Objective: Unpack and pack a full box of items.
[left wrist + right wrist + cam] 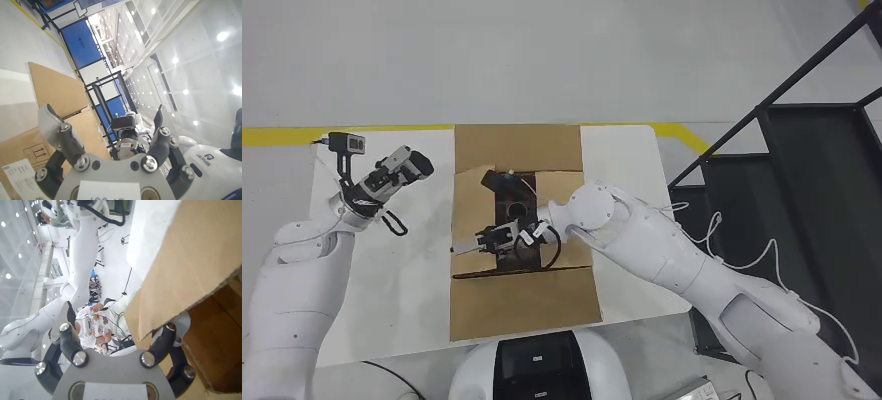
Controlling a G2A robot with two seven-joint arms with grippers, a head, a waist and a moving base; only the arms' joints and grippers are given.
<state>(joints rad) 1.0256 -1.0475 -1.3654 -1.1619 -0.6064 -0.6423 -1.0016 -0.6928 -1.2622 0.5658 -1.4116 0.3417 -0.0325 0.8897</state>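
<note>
An open cardboard box [517,150] stands mid-table, its far and near flaps folded out flat. Dark items [508,192] lie inside, too shadowed to make out. My right gripper [494,241] is low at the box's left wall. In the right wrist view this gripper [124,317] is open and straddles a cardboard flap edge [170,281], one finger [66,313] outside and the other partly hidden behind the card. My left gripper [418,164] hovers over the table left of the box. It is open with nothing between its fingers [49,113], and the box's side [56,91] is beside it.
The white table [627,165] has bare surface on both sides of the box. A dark metal staircase [802,170] stands just past the table's right edge. A yellow floor line [342,133] runs behind the table.
</note>
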